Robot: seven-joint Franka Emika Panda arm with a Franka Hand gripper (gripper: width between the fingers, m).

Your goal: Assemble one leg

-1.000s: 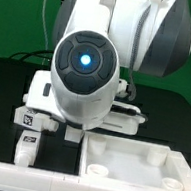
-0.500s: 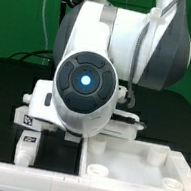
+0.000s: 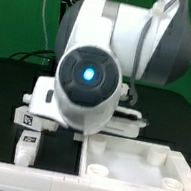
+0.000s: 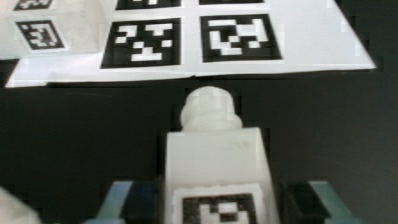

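Exterior, leg (image 3: 25, 150): near, at the exterior view's left, beside the panel (image 3: 137, 164).
Wrist, leg (image 4: 217, 150): long axis and rounded tip point at the marker board (image 4: 160, 62), stopping short of it.
Wrist, gripper (image 4: 219, 197): fingers closed on the leg, gripping it from both sides.

Noted on my arm shell (image 3: 87, 77): white plastic, smooth and glossy, with duller grey sections. The table (image 4: 54, 130) is black and matt, no glare. The leg (image 4: 215, 150) is white plastic, matt and a little chalky, with a smooth rounded tip. The square top panel (image 3: 137, 164) is the same matt white plastic. The marker board (image 4: 160, 65) is a flat white matt sheet; its black printed tags look like paper. My fingers (image 4: 318, 200) are dull bluish-grey, too blurred to name the material.
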